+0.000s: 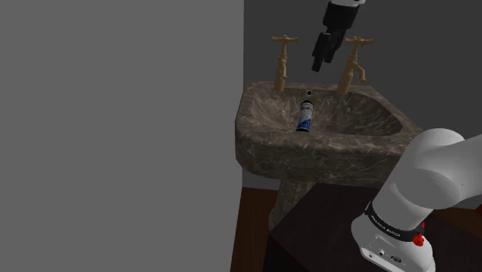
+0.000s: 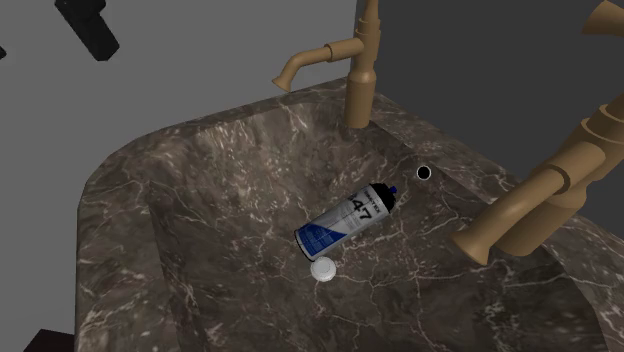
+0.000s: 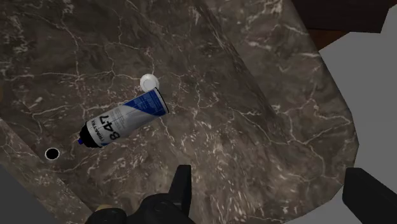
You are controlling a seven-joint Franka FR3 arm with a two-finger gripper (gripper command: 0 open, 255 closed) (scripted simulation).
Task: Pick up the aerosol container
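blue n white spray can (image 3: 124, 119) lies flat in the stone sink (image 3: 273, 76) — gripper (image 3: 270, 184) above w/ jaws spread wide, prob to fit round it.

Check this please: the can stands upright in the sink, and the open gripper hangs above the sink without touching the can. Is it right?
Not quite. The can does not stand upright: it lies on its side in the sink, as the second exterior view shows. The rest holds: the open gripper hangs above the sink without touching the can.
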